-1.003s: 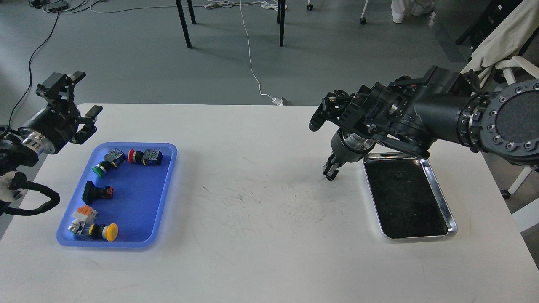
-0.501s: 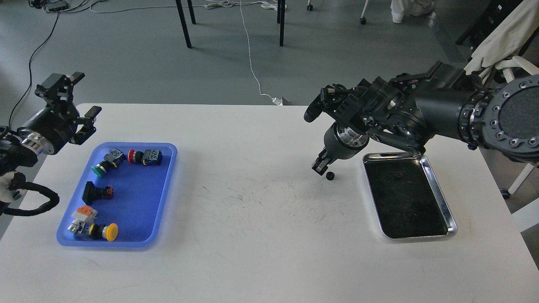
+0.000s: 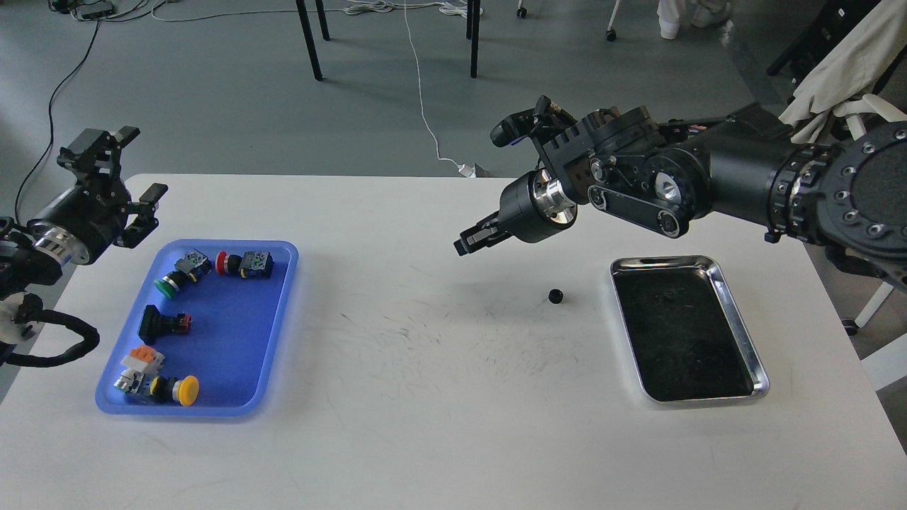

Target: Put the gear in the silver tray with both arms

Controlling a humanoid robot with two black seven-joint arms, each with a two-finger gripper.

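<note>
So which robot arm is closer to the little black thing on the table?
The right one. Its gripper hangs up and to the left of the small black part. The left gripper is far off, beyond the blue tray.

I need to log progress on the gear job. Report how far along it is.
Nothing looks finished. The small black gear lies on the white table, just left of the silver tray and outside its rim. The right tool hangs above the table to the gear's left and holds nothing visible. The left tool is open above the blue tray. Left: grasp the gear and place it in the silver tray.
</note>
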